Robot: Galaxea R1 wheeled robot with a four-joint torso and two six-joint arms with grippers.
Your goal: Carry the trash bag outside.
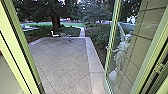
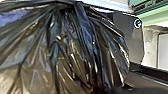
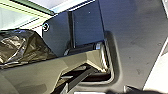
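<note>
A black trash bag (image 2: 72, 57), gathered into creases, hangs near the robot's body. How far the left and right jaws are open, and what they hold, cannot be told. Ahead, a pale door frame (image 1: 20, 42) opens onto a tiled patio (image 1: 62, 62); a whitish statue (image 1: 121, 55) shows in glass at right, trees (image 1: 55, 18) at the far side.

tree (image 1: 55, 21) cut off at top of head view; red speck (image 1: 68, 19) far out, too small to name. white thing (image 1: 54, 34) near patio's (image 1: 62, 60) far edge, blurred. statue's (image 1: 120, 56) features smeared. orange bit (image 1: 0, 53) cut off at left edge, can't tell what. bag (image 2: 75, 55) cut off in both wrist views, contents hidden, partly behind robot's bar (image 3: 37, 68) in right one.
</note>
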